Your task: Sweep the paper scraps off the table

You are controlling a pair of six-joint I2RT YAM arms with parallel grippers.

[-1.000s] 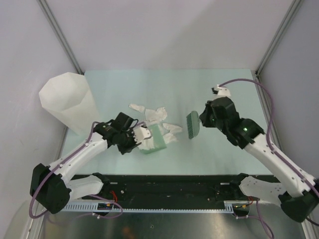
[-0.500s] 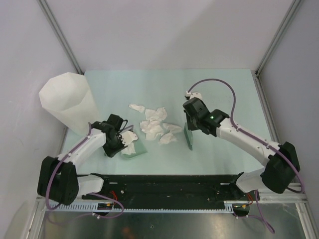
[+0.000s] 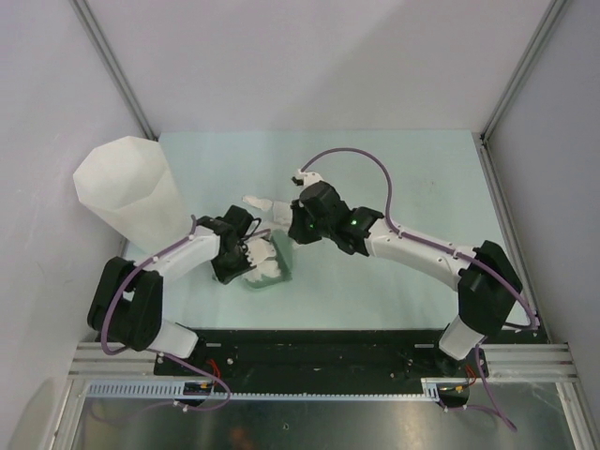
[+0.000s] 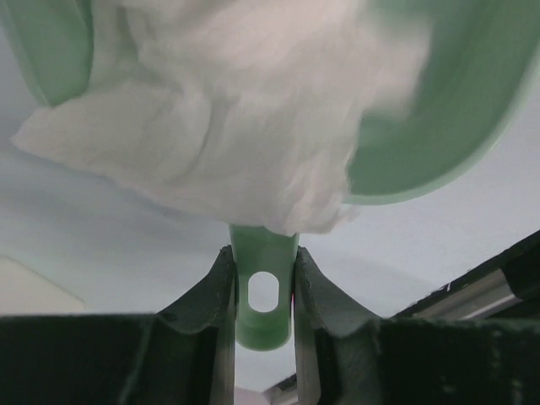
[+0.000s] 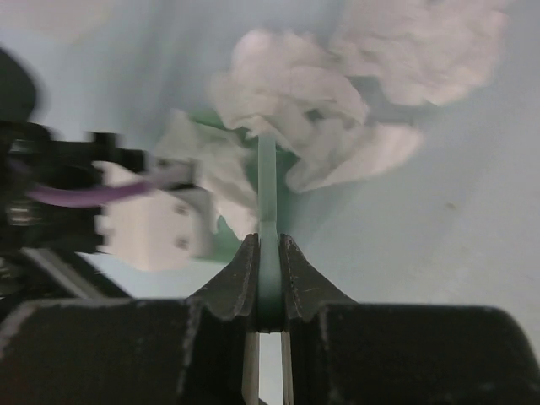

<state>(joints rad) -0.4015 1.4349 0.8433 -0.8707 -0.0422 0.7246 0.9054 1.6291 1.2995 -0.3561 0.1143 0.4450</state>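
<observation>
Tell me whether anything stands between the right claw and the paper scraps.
Only its own tool: the right claw grips a green brush, whose edge reaches forward into the paper scraps. Nothing else visible lies between.

My left fingers (image 4: pixel 202 295) clamp the dustpan (image 4: pixel 439 126) handle, my right fingers (image 5: pixel 236 283) the brush (image 5: pixel 267 202) handle, meeting above the desk's (image 3: pixel 403 169) middle.

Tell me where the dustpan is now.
Top view: the dustpan lies left of centre, its handle clamped in the left gripper, the brush held by the right gripper at its right side.
</observation>
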